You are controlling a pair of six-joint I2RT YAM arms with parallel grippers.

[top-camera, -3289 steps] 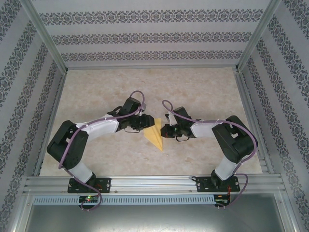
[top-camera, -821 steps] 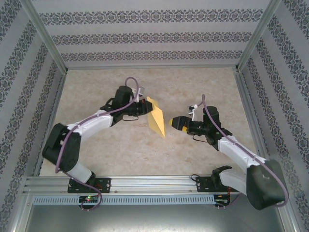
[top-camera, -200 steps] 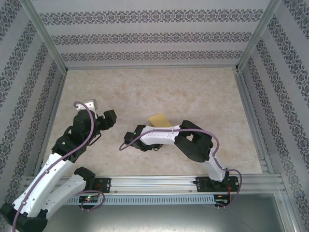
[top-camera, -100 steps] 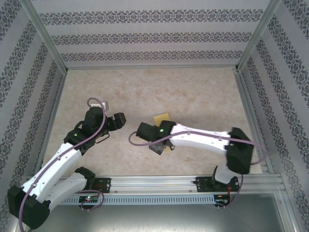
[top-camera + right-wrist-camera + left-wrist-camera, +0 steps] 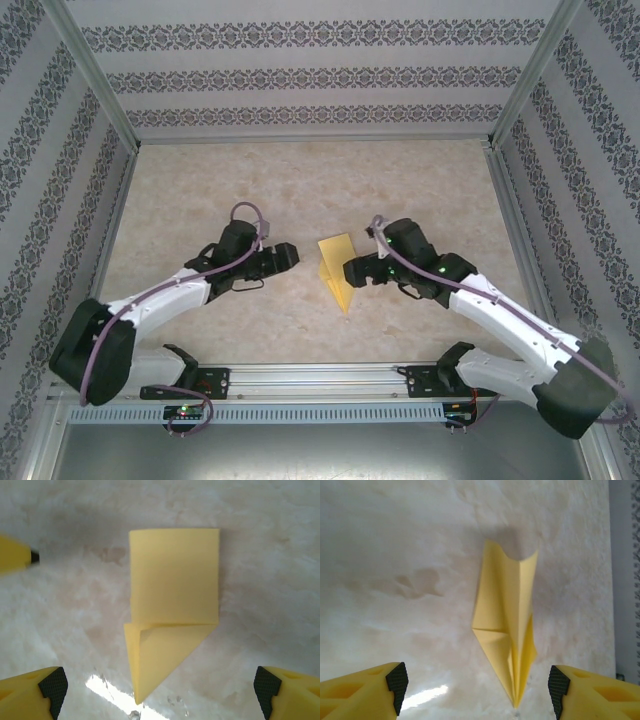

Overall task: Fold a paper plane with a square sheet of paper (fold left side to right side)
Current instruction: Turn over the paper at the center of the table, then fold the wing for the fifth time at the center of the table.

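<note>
With left pincer (image 5: pixel 478 689) and right pincer (image 5: pixel 159 686) spread and empty beside the paper plane (image 5: pixel 337 270) mid-frame, I fear its unpressed folds springing open.

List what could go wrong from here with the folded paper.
1. The paper plane lies unheld between the open left gripper and the open right gripper. Its flaps look parted at the wide end, so the creases may spring apart.
2. The right gripper hovers beside it, well above the smooth table. A sideways approach could slide or crumple the thin paper rather than catch it.
</note>
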